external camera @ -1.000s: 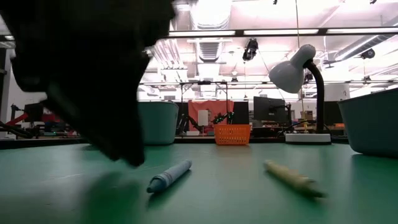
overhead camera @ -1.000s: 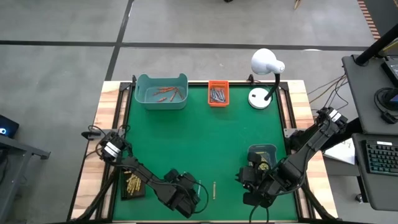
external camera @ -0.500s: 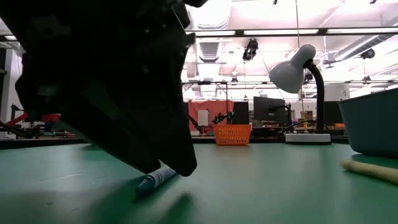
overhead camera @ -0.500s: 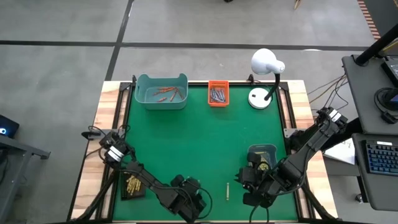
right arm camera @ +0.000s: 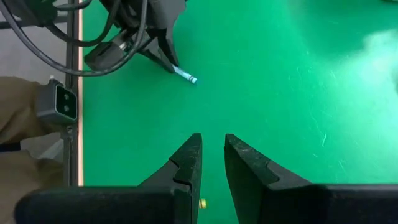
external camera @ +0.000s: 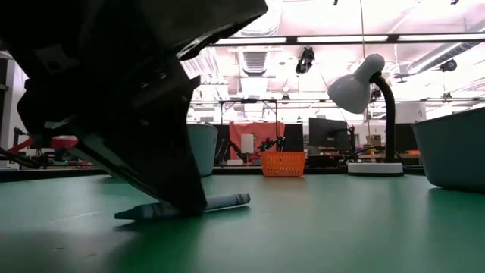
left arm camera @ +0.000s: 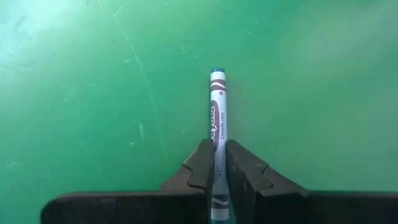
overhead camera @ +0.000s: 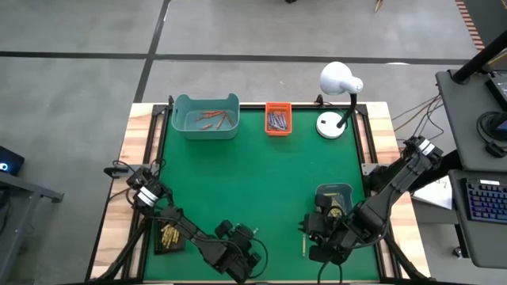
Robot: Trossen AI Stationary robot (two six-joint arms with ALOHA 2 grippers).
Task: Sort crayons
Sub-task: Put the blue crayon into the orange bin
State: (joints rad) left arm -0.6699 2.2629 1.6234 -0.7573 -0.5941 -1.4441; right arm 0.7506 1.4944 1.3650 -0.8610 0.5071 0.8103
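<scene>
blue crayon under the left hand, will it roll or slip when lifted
The blue crayon is a thin round paper-wrapped stick, probably stiff and light. The left hand pinches it near the middle, so it may still pivot. If released onto the smooth green table, it would likely roll.

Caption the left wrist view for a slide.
Left hand shut on a blue crayon lying on the green table.

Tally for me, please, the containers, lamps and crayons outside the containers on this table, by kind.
Containers: 4 (teal bin, orange basket, black tray, dark bin)
Lamps: 1 (white lamp)
Crayons outside the containers: 2 (blue crayon pinched in the left gripper, yellow crayon lying free)
Total: 7
</scene>
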